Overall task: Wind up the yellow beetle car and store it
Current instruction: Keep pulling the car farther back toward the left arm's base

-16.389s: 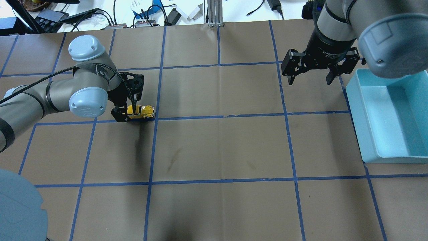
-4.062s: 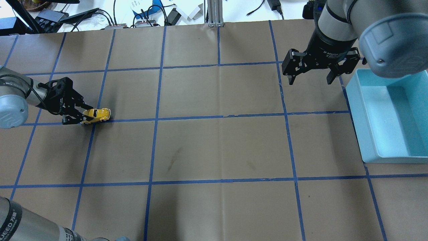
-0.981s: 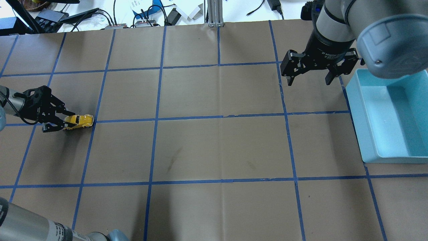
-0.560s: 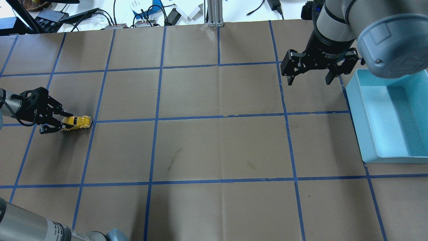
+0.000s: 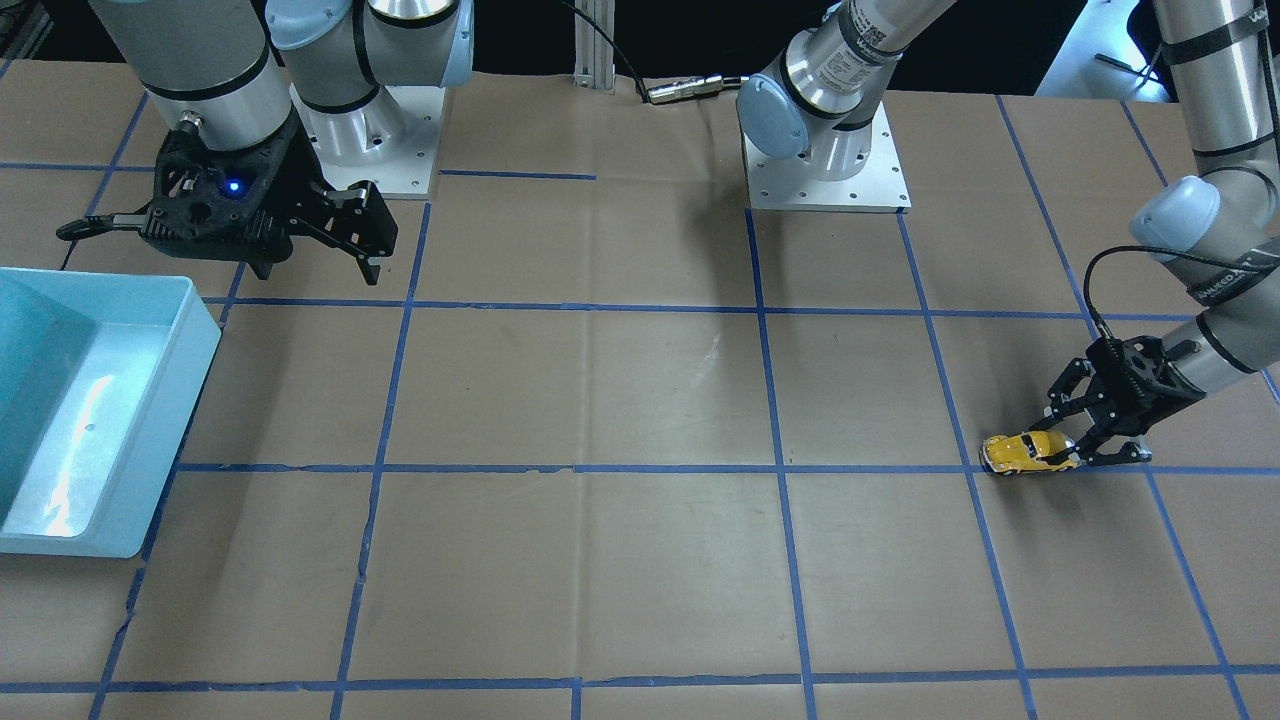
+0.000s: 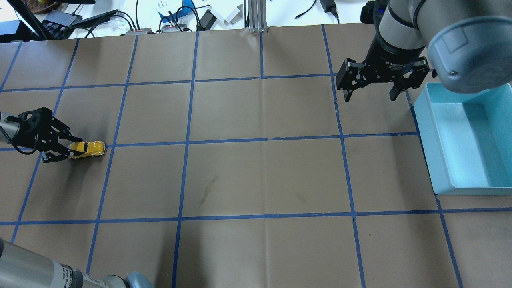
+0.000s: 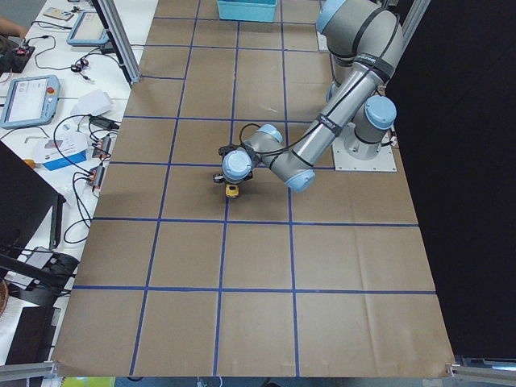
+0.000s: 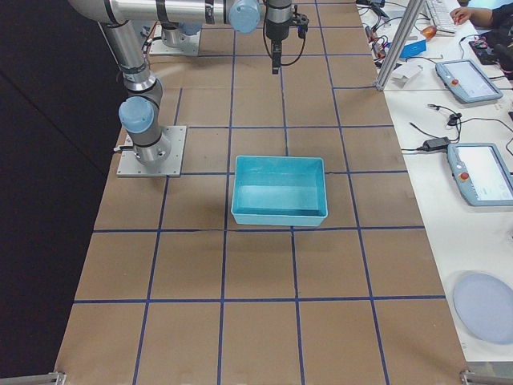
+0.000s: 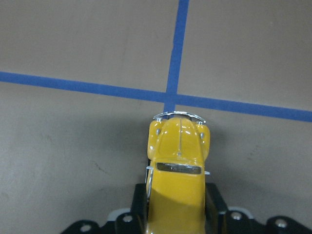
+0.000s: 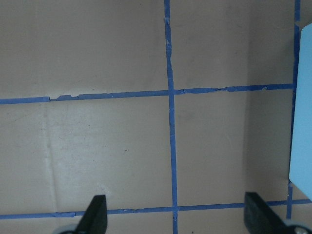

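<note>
Left jaws are pinching the tail of the yellow beetle car (image 6: 89, 148) on the table (image 6: 260, 180), nose aimed along the tape (image 6: 224, 141) toward the far blue bin (image 6: 468, 189) beside the wide-open right jaws.

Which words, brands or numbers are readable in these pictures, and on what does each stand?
White print on the black right gripper, overhead view: too blurred to read.
Lettering on the grey left arm: too blurred to read.
Small glossy yellow toy car: no text visible.
</note>
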Controlling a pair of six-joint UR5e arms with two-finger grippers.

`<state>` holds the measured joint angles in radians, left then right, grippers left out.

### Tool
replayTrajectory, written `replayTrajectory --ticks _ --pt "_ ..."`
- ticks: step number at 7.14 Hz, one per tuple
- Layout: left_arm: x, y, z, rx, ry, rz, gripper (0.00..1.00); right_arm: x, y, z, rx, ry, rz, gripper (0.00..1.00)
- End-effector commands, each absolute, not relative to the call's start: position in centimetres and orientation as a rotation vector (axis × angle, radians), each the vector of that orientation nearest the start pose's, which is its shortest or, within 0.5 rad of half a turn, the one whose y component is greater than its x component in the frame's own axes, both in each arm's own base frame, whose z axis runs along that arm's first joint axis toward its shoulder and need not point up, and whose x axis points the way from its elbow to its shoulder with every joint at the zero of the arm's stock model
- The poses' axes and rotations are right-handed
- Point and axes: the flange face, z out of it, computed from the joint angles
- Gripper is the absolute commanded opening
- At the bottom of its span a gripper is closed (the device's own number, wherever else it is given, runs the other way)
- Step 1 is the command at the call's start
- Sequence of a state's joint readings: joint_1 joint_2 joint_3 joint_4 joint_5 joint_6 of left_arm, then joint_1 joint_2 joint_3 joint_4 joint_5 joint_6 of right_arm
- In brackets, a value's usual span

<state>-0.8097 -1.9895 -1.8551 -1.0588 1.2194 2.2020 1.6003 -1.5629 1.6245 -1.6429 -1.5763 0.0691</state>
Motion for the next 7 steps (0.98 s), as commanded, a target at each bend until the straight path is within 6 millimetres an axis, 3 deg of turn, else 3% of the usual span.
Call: replayTrajectory --ticks 1,7 --pt "26.4 -51.2 18.6 2.153 2.514 -0.562 0.25 14.7 -49.1 46.5 0.063 3.147 -0.017 1.0" --pt "28.4 -50.2 18.7 2.168 2.481 -0.574 0.25 14.6 -49.1 46.5 0.065 3.145 -0.015 1.0"
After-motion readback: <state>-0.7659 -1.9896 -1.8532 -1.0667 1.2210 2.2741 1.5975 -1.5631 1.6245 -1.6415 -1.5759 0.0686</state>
